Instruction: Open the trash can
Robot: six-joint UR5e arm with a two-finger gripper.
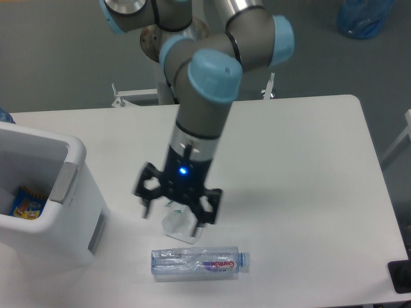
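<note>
The trash can (83, 212) is a large white boxy bin at the table's left edge. Its top stands open, and I see inside to a blue and yellow snack packet (26, 204). No lid shows. A grey tab (64, 181) sits on its right rim. My gripper (177, 210) hangs to the right of the bin, apart from it, pointing down over the table. Its black fingers (146, 200) are spread and slightly blurred. A small crumpled clear plastic piece (180, 226) lies just below and between them.
A clear plastic bottle (199, 262) lies on its side near the table's front edge, below the gripper. A blue bag (363, 16) is on the floor at the far right. A black object (401, 276) is at the table's right front corner.
</note>
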